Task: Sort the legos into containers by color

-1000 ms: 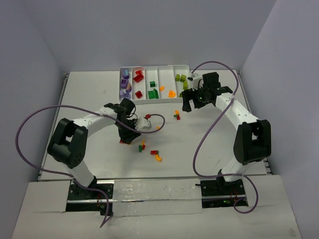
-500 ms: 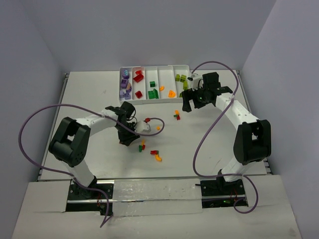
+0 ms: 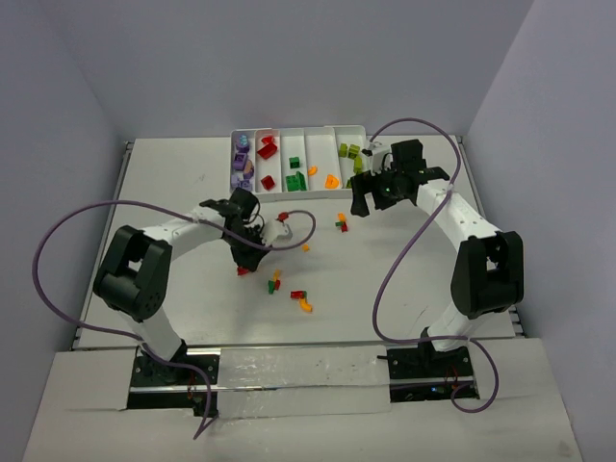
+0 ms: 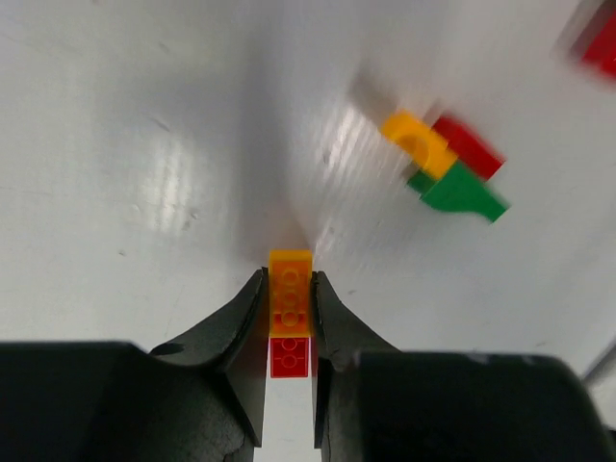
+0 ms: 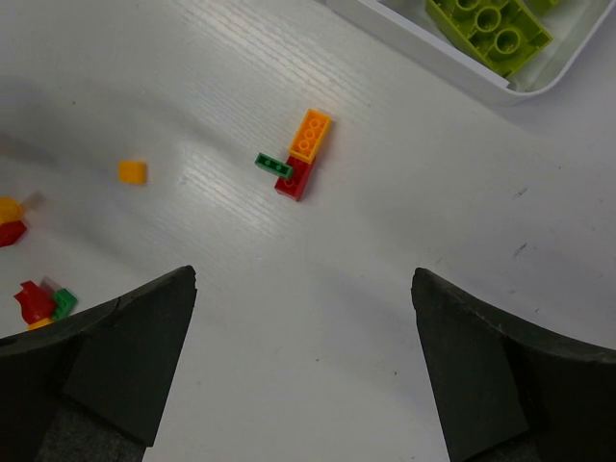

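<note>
A pick-up is judged to be in hand: an orange-and-red lego pair (image 4: 290, 313) is clamped in the left hand (image 4: 288, 279) at the tabletop (image 4: 115, 144), well apart from the tray (image 3: 300, 130), to which it must next be lifted and carried, while the right hand (image 5: 313, 366) is held wide apart.

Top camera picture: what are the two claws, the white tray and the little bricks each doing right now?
left gripper: shut on the orange-and-red stack
right gripper: open, empty, over the table
tray: partly filled, bricks grouped by color
loose bricks: unsorted, lying on the table
joined cluster: orange, red and green pieces stuck together, loose
</note>
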Motion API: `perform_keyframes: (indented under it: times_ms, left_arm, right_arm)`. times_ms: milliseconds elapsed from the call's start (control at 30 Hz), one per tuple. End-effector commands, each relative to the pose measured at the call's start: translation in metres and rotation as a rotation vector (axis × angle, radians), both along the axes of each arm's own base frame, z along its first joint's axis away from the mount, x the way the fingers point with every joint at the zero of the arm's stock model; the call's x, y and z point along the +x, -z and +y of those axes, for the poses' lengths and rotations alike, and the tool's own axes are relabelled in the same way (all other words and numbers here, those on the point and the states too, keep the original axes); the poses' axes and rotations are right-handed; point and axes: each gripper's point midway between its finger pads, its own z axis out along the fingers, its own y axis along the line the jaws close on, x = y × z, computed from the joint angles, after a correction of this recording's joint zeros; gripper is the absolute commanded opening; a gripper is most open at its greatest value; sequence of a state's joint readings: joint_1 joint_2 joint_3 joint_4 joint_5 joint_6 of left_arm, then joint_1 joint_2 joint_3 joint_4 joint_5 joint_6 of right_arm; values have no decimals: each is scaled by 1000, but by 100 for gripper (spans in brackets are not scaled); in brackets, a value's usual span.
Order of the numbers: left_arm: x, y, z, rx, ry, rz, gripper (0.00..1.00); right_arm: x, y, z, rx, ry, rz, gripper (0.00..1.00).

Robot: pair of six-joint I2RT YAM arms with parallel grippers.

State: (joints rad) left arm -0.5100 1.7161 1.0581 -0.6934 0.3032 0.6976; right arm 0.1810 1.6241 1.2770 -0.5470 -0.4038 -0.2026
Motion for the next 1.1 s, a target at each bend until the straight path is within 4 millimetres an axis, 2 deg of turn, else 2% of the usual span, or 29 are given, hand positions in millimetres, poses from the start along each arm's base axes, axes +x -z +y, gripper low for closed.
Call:
perform_keyframes:
  times_ms: [0,33,100,167,233,300,333,400,467,533,700,900,1067]
  left_arm:
    - [46,-87,-52,-415,-185,38,0]
    - [54,-108,-55,-499,-237,64,0]
    - [54,-149,-69,-685,-266,139,0]
    - [56,-177,-75,-800,-276,160,0]
    - [50,-208,-83,-937,-290,213,0]
    - [43,-229,-89,-1017,-341,308,0]
    - [45,-233,-91,-1045,-309,282,0]
    - [45,-253,-97,-1127,-365,377,0]
    - [48,-272,-100,-1215,-332,348,0]
    - [49,-284,-101,-1265,-345,370,0]
    - [49,-300,-102,-1341,-374,423,0]
    - [48,-300,-102,-1367,-382,436,0]
    - [49,-299,-102,-1371,-386,442,0]
  right_arm:
    - [1,-42,22,110,-69,-86,100]
    - [0,-49,29,149,-96,-90,100]
    - [-5,-62,43,230,-142,-89,100]
    - [-8,-77,56,312,-186,-100,100]
    - [-19,-101,80,448,-276,-110,100]
    - [-27,-115,94,511,-327,-126,100]
    - [-31,-120,100,539,-347,-128,100]
    - [-43,-134,119,601,-405,-130,100]
    - [-56,-144,141,646,-472,-114,100]
    - [-63,-147,155,665,-506,-87,100]
    - [-72,-153,174,724,-549,-45,100]
    - [-70,-151,181,735,-553,-10,100]
    - [-77,-159,187,783,-591,3,100]
